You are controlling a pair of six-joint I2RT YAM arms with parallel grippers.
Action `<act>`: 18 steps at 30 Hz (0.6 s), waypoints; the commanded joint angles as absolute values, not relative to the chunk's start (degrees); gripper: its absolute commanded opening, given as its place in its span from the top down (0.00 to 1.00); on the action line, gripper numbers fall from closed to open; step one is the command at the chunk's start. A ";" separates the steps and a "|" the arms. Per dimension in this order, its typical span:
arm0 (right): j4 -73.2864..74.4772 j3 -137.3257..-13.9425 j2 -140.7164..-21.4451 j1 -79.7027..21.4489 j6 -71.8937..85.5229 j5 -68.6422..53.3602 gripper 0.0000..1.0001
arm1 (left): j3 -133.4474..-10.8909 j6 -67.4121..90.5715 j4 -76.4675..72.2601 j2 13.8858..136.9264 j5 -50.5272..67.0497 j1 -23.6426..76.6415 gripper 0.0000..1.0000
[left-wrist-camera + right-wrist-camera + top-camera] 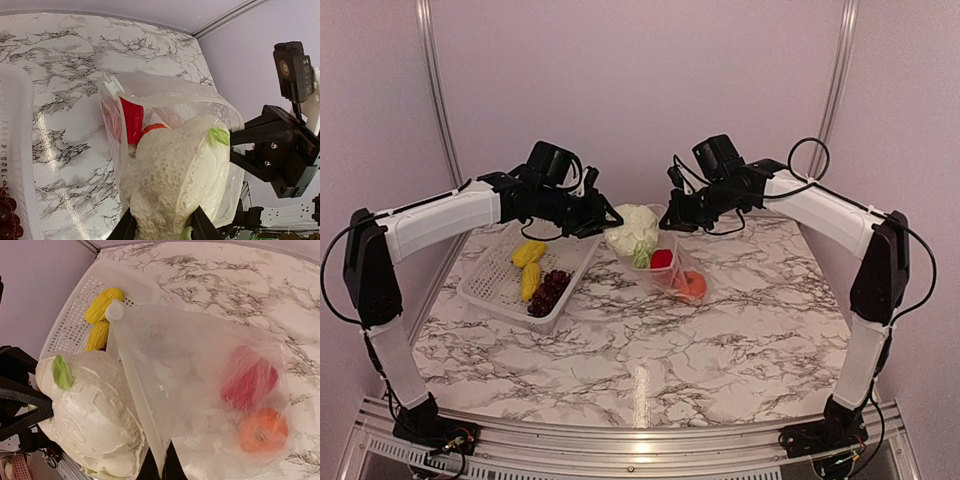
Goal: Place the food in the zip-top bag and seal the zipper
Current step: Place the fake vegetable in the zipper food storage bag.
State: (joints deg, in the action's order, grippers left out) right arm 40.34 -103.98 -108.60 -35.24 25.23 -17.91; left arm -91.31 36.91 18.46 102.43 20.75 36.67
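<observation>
The white cauliflower (633,228) (175,175) hangs at the mouth of the clear zip-top bag (680,272) (200,365), with my left gripper (604,222) (162,226) shut on its white head. My right gripper (678,214) (161,466) is shut on the bag's mouth edge and holds the pale zipper (135,385) up. Inside the bag lie the red pepper (662,258) (250,377) and the orange fruit (691,285) (263,430). Two yellow pieces (529,255) (102,305) and the purple grapes (550,292) rest in the basket.
The white perforated basket (485,285) (65,325) sits at the left of the marble table (720,350), close beside the bag. The pale back wall runs just behind both grippers. A white slider tab (114,310) sits at the zipper's far end.
</observation>
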 commanded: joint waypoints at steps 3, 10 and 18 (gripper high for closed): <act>38.97 -102.34 -104.67 -35.69 25.94 -16.73 1.00 | -97.85 39.27 26.13 106.65 16.26 37.43 1.00; 38.02 -101.26 -104.44 -35.83 26.82 -18.20 1.00 | -103.06 42.46 27.47 111.91 16.98 38.20 1.00; 37.62 -101.00 -103.95 -35.78 26.96 -17.44 1.00 | -109.69 43.27 31.68 116.41 13.73 39.99 1.00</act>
